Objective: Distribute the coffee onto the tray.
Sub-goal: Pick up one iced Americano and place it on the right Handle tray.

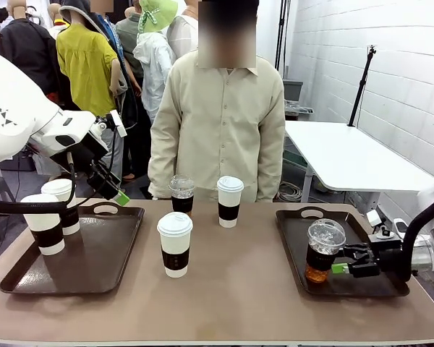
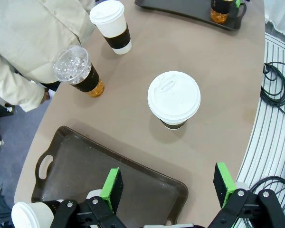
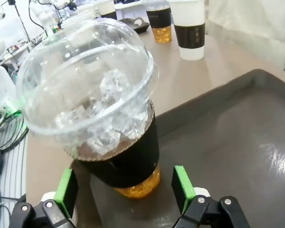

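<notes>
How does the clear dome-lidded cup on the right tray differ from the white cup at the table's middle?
Clear cup: domed lid, ice and amber drink visible; paper cup: opaque, flat lid. Clear cup stands on the tray, paper cup on the table. Both upright, dark-sleeved.

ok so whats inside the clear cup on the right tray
Through the domed lid of the clear cup, ice shows, and amber drink shows below the dark sleeve. The sleeve covers the middle, so how far the drink reaches cannot be seen.
</notes>
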Tool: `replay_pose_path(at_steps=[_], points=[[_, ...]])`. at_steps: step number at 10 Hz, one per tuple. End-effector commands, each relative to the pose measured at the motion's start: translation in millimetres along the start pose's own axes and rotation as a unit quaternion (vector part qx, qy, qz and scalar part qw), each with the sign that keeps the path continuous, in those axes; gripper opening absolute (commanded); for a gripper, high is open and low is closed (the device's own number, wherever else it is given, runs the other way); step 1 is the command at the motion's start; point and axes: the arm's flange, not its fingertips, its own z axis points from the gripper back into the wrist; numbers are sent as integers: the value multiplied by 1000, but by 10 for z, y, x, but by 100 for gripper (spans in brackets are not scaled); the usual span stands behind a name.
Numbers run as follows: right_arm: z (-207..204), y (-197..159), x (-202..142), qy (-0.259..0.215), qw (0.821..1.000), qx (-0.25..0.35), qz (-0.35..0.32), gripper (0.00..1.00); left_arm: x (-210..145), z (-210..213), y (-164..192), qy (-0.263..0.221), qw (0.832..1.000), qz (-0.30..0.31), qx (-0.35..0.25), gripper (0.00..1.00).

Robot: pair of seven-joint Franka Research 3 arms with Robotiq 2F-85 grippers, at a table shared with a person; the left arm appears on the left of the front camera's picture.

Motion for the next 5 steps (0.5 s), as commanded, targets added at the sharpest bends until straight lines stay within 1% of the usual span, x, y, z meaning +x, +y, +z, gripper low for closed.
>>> replay_pose_path(at_steps=[1,3,4,5], points=[[63,90,-4,15,1000,-5,-9,100,-5,7,16,-3,1000,0,-6,100],[142,214,-22,28,999,-7,-26,100,-5,7,16,-3,1000,0,-6,100],[156,191,3,30,999,-8,-23,100,-5,7,16,-3,1000,0,-6,100],[73,81,-35,10,1000,-4,-8,100,-5,7,16,-3,1000,0,-6,100]])
